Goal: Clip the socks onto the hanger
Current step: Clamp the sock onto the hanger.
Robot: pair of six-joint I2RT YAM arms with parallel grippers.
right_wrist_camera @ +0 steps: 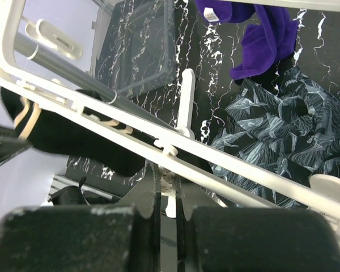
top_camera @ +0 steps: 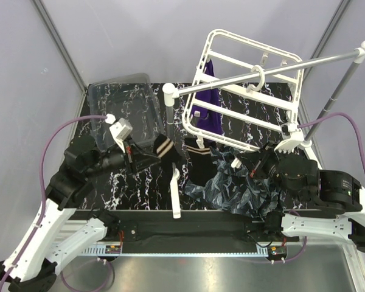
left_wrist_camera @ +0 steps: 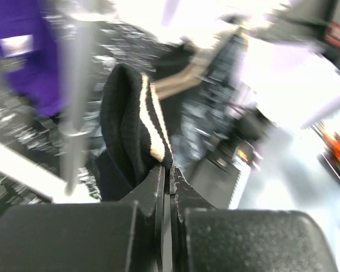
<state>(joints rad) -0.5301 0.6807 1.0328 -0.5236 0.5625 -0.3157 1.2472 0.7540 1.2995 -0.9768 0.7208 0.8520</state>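
**Overhead view.** The hanger hangs tilted from the grey rod that runs above the table from its middle to the right. A purple sock is on its left side. The left gripper is well left of the hanger's lower edge and carries a black striped sock. The right gripper is at the hanger's lower right edge. From this height the state of neither pair of jaws can be read. A second dark sock and a patterned cloth lie on the table below the hanger. A clear bin stands well to its left.

**Left wrist view.** The jaws are pressed together on the striped sock, pinching it at its lower end, and the striped cuff stands up above the fingertips. The background is heavily blurred, so the hanger cannot be made out here.

**Right wrist view.** The jaws are nearly together, clamped on a small white clip just under the hanger's bar. The clip is mostly hidden by the fingers. It cannot be told whether its own mouth is open.
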